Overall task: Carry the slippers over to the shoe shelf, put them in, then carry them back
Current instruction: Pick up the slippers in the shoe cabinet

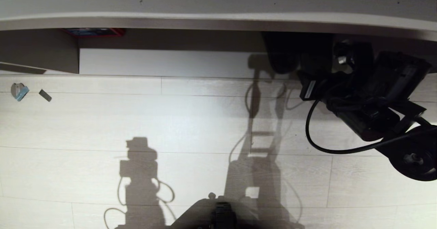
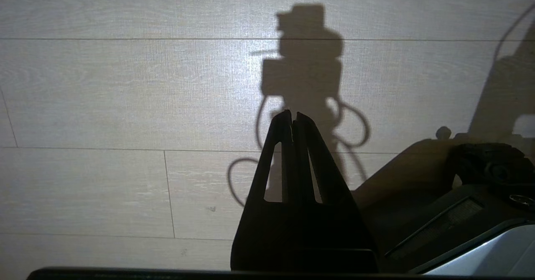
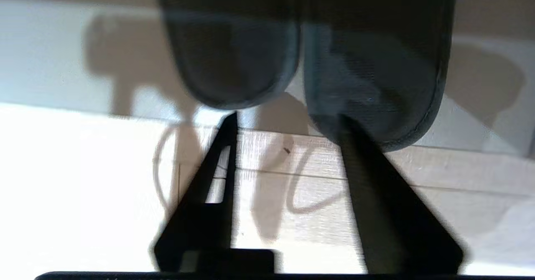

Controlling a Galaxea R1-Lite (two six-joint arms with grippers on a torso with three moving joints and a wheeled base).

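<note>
Now the right tool (image 3: 288, 121), fingers parted, sits at the slippers (image 3: 368, 79) by the shoe shelf (image 1: 218, 20) front edge. Best draw straight back without snagging them. Left tool (image 2: 293, 117) hangs pinched shut, idle.

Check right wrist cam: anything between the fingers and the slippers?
Nothing visible. The right gripper is open, its fingers spread right at the heels of the slippers, which lie side by side at the shoe shelf opening.

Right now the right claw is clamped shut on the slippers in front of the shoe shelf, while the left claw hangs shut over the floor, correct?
Not quite. The right wrist view shows the right claw open, not clamped on the slippers, which lie side by side at the shoe shelf. The left claw does hang shut over the floor.
</note>
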